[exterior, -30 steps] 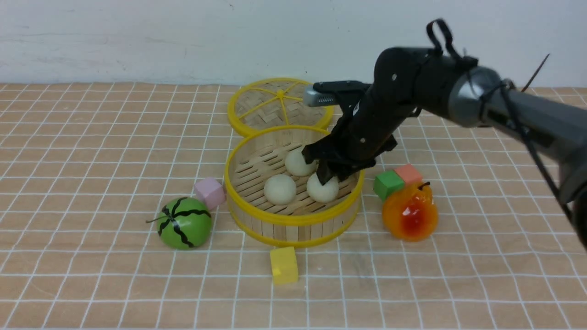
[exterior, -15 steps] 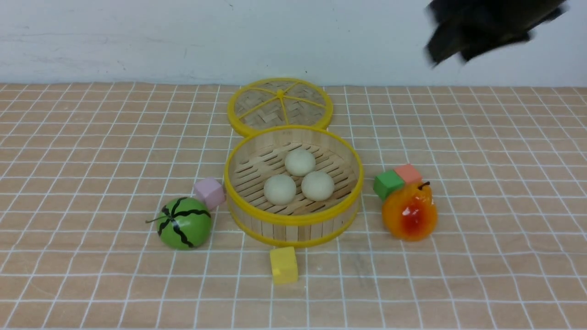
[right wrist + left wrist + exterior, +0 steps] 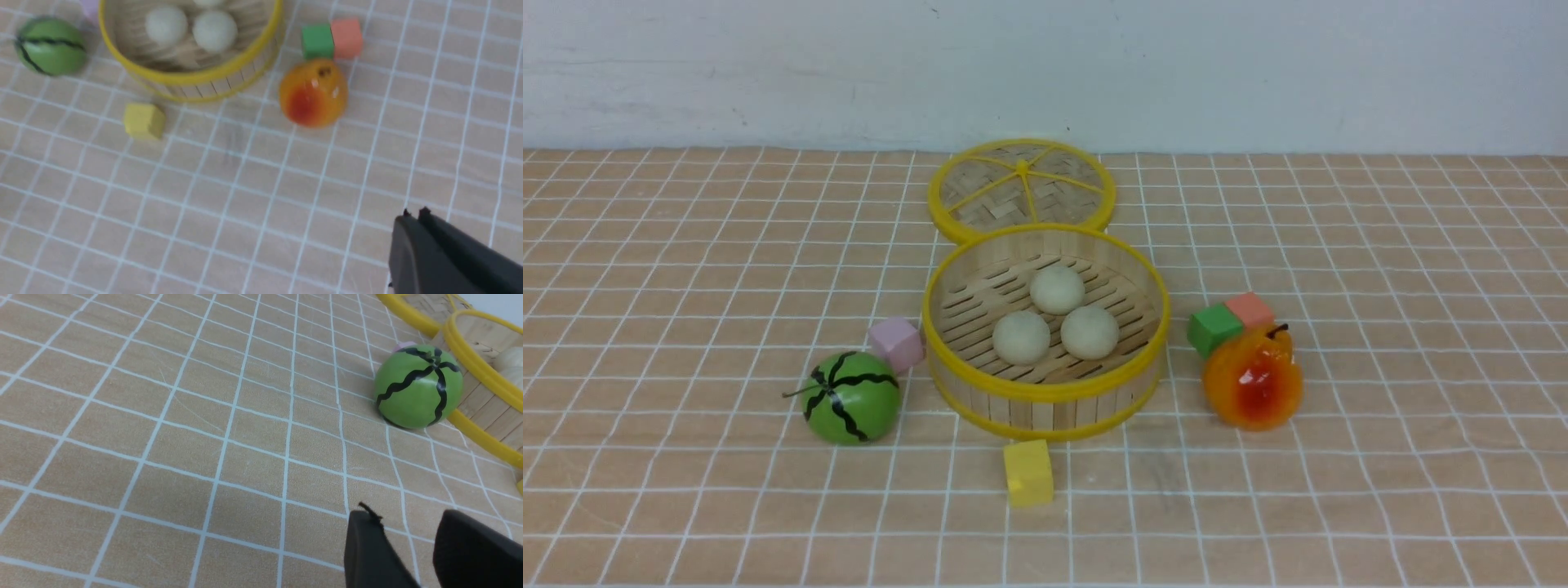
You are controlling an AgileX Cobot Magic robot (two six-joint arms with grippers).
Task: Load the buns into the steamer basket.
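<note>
- Since all three buns [image 3: 1055, 318] already lie on the slatted floor of the steamer basket [image 3: 1045, 390], clustered with small gaps near its middle, no bun is left on the bench [image 3: 686, 245] to fetch.
- The right claw [image 3: 413, 216] has its tips pressed together on nothing; the basket lies well ahead of it, beyond the yellow block [image 3: 144, 120] and the glossy orange fruit [image 3: 313, 92].
- The left claw [image 3: 404, 535] has its tips apart and empty; the toy watermelon [image 3: 418, 392] sits between it and the basket wall.
- The left claw looks nearer.
</note>
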